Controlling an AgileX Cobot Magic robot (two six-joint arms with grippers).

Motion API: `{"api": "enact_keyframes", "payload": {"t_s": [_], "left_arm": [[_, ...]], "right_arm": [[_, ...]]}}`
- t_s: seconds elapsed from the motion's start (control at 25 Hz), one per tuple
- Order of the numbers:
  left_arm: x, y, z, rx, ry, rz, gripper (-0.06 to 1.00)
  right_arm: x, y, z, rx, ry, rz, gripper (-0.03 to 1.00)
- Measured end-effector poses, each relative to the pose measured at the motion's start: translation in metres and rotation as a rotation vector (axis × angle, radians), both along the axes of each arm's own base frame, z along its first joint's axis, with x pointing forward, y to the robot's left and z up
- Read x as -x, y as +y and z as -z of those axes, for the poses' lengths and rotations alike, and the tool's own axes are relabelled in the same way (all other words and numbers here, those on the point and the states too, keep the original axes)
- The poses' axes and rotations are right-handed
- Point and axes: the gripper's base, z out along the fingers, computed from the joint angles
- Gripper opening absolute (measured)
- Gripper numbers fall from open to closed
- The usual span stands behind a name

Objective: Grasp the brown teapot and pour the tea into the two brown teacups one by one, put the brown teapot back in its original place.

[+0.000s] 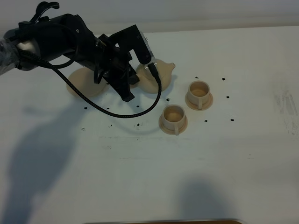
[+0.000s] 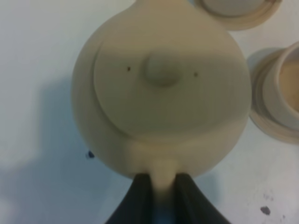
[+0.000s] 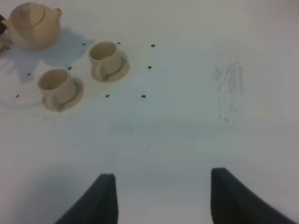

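The brown teapot is off its original place, the wide flat saucer, and is held in the air just right of it with its spout toward the cups. My left gripper is shut on the teapot's loop handle. In the left wrist view the lidded teapot fills the frame, and the dark fingers clamp the handle. The two brown teacups stand right of the teapot, a short gap away. My right gripper is open over bare table, far from the teapot and cups.
The white table carries small dark specks around the cups. A black cable loops from the left arm down over the table in front of the saucer. A scuffed patch marks the table's right side.
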Motion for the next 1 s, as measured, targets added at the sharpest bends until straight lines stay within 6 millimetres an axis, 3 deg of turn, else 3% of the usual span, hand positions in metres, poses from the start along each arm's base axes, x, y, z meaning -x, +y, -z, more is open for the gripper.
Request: {"api": "enact_keyframes", "payload": {"t_s": [0.6, 1.0], "left_arm": [[-0.019, -0.010, 0.001, -0.028, -0.065, 0.116, 0.17], [-0.017, -0.023, 0.007, -0.058, -0.092, 0.223, 0.17]], "right_arm": [[0.000, 0.000, 0.000, 0.000, 0.000, 0.000, 0.43], [0.000, 0.000, 0.000, 0.000, 0.000, 0.000, 0.43]]}}
